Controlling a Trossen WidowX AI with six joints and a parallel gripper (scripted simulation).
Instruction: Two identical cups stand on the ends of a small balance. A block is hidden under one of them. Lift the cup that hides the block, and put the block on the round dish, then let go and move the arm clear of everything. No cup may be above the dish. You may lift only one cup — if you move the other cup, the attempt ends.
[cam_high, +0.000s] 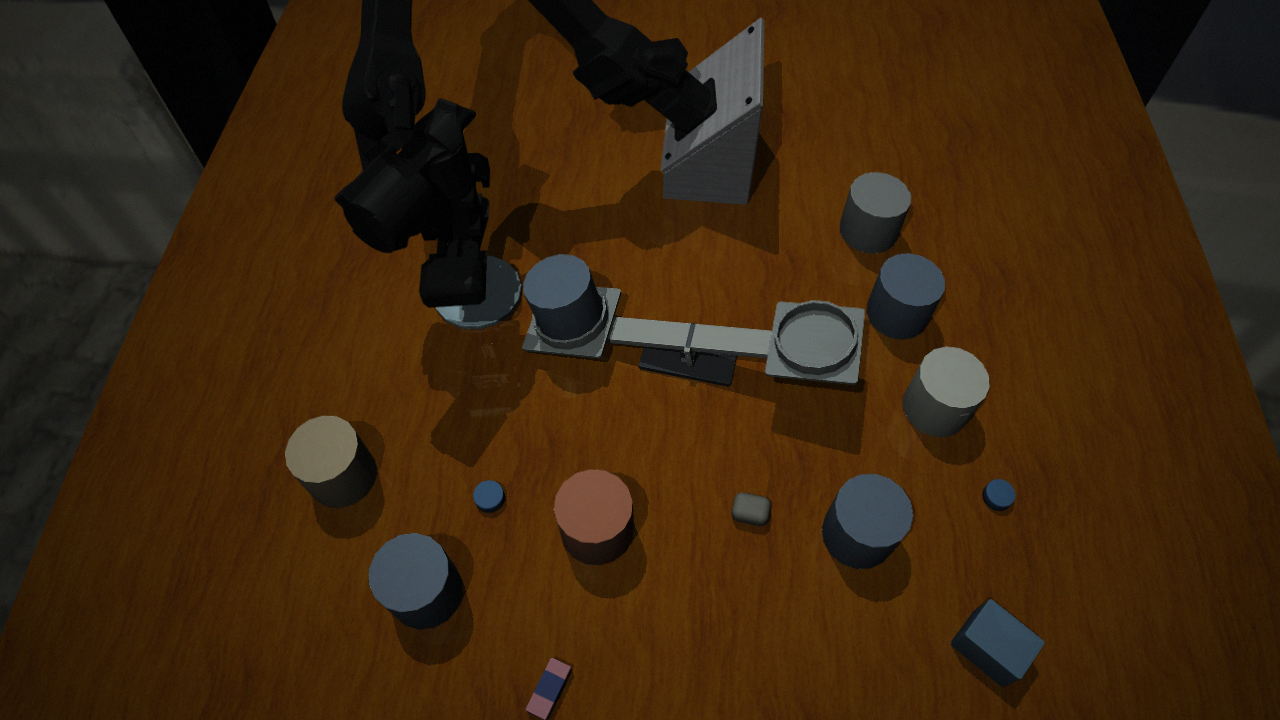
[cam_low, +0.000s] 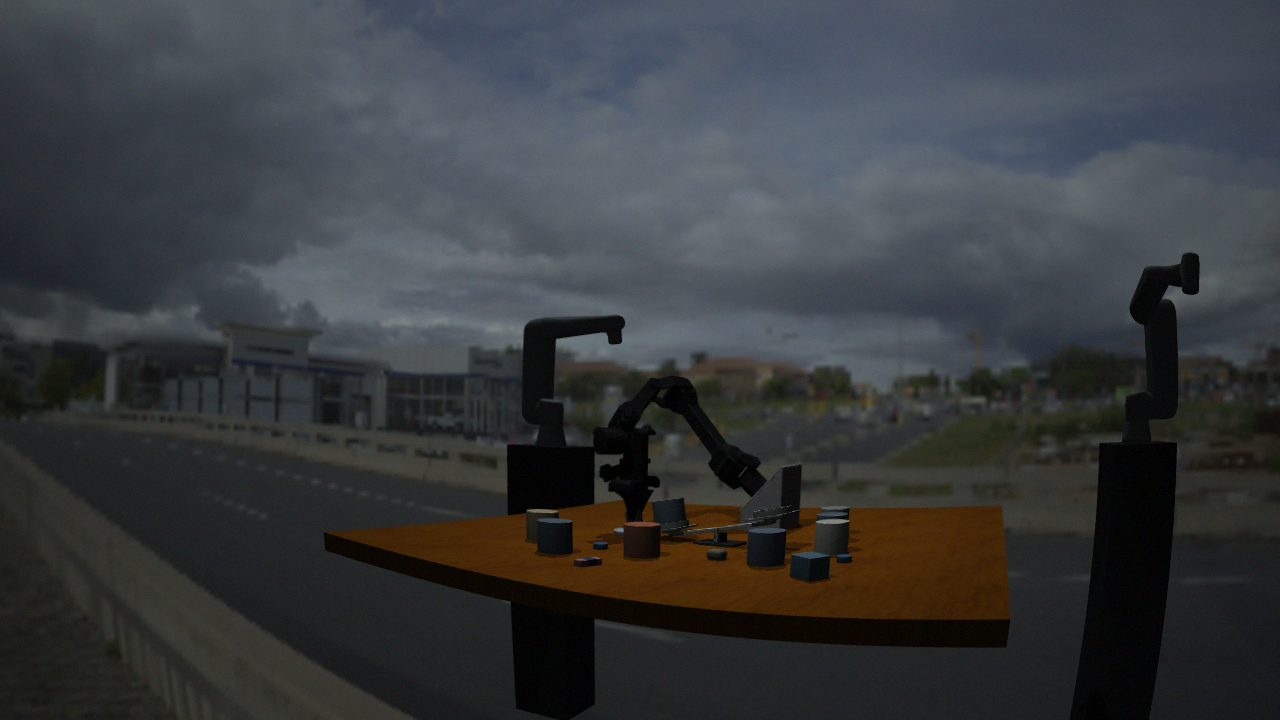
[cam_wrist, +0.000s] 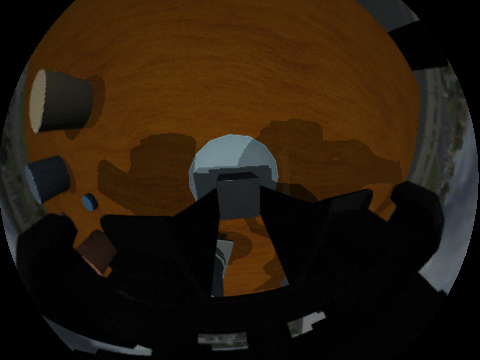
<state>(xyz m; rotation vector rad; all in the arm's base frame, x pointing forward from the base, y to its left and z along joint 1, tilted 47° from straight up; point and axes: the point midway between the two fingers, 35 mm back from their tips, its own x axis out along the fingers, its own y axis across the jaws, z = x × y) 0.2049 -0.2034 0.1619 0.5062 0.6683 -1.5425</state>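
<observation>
Top view: set high above the orange-brown wooden table (cam_high: 1029, 268), angled steeply down, near enough for its edges to fill the frame. Exterior view: placed far off at about table height, facing the table's (cam_low: 805, 591) long curved edge, sky and road behind. Wrist view: mounted behind the black jaws, fisheye, aimed down at the pale blue round dish (cam_wrist: 234, 160) close below. Shared by all 3: the table; dish (cam_high: 496, 300) also seen from the top.

Eight cups (cam_high: 562, 295), two small blue discs (cam_high: 488, 495), one dish (cam_high: 503, 291), one balance (cam_high: 653, 333), one blue box (cam_high: 997, 640).
</observation>
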